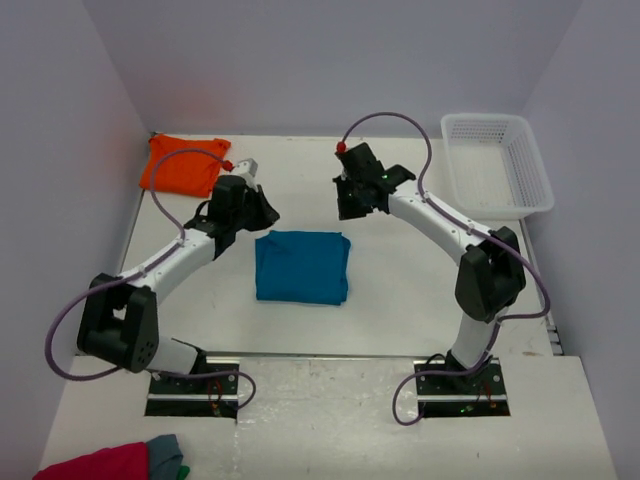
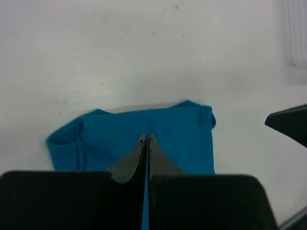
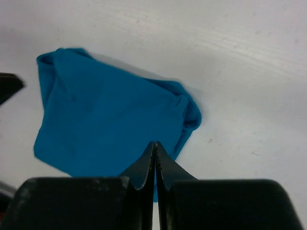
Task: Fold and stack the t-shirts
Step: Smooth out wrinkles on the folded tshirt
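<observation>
Only the overhead view shows the bright orange cotton t-shirt point(image 1: 183, 165) lying at the far left corner of the white table point(image 1: 400, 300), well apart from the teal-blue cotton t-shirt point(image 1: 301, 266), which lies folded mid-table between the arms. The wrist views show the left gripper point(image 2: 147, 140) and right gripper point(image 3: 154, 145) pinched closed on nothing, near the teal shirt's far edge.

folded teal-blue cotton tee point(image 1: 301, 266): lay between left gripper point(image 1: 266, 213) and right gripper point(image 1: 350, 207)
bright orange cotton tee point(image 1: 183, 165): lay behind left gripper, leftward
</observation>
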`<act>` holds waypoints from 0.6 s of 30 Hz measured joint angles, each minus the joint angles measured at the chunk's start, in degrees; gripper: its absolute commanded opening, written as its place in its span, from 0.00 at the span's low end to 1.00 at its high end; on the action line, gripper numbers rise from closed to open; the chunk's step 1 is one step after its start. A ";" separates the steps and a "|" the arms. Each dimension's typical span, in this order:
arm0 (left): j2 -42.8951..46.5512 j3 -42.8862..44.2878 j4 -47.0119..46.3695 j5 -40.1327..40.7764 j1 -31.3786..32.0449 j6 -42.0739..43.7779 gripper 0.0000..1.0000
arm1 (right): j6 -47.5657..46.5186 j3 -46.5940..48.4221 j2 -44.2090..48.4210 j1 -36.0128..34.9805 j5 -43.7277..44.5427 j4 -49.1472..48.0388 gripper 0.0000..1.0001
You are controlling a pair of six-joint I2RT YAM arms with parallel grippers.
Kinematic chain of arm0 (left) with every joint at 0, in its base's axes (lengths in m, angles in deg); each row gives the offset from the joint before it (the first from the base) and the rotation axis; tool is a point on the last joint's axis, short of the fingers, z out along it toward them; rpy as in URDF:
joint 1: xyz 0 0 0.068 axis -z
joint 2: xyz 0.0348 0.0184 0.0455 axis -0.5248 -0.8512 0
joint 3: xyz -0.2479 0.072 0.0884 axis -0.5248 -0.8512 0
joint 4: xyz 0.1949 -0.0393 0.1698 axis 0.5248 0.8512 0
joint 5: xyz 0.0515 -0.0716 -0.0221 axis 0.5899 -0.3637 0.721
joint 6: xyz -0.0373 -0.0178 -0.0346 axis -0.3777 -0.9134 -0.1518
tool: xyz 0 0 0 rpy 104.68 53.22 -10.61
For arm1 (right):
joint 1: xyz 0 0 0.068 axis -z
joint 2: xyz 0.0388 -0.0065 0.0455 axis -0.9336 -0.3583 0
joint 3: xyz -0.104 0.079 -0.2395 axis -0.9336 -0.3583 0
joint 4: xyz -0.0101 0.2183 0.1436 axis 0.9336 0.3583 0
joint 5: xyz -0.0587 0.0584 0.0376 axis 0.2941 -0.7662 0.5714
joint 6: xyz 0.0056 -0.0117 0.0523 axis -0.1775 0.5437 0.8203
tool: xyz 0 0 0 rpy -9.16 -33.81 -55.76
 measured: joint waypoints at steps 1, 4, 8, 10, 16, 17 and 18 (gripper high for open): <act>-1.75 -1.07 -1.62 -3.32 -0.02 -0.28 0.00 | 0.83 -1.42 0.72 0.02 -3.54 -1.14 0.00; -7.15 -4.76 -7.04 -13.05 -0.11 -2.08 0.00 | 2.89 -4.87 0.50 0.39 -11.30 -3.87 0.00; -12.41 -6.93 -13.51 -22.18 -0.33 -4.59 0.00 | 6.03 -6.71 -2.62 1.84 -22.45 -6.62 0.00; -14.80 -6.93 -18.71 -26.64 -0.61 -6.27 0.00 | 7.85 -7.08 -5.20 3.52 -28.33 -9.27 0.00; -21.97 -6.93 -28.98 -33.59 -1.42 -10.23 0.00 | 15.89 -10.12 -12.02 9.64 -44.70 -19.91 0.00; -23.10 -6.93 -30.08 -34.36 -1.44 -10.75 0.00 | 17.66 -10.45 -13.16 10.54 -47.17 -21.66 0.00; -24.04 -6.93 -30.97 -34.99 -1.44 -11.30 0.00 | 19.23 -10.54 -14.25 11.17 -49.09 -23.08 0.00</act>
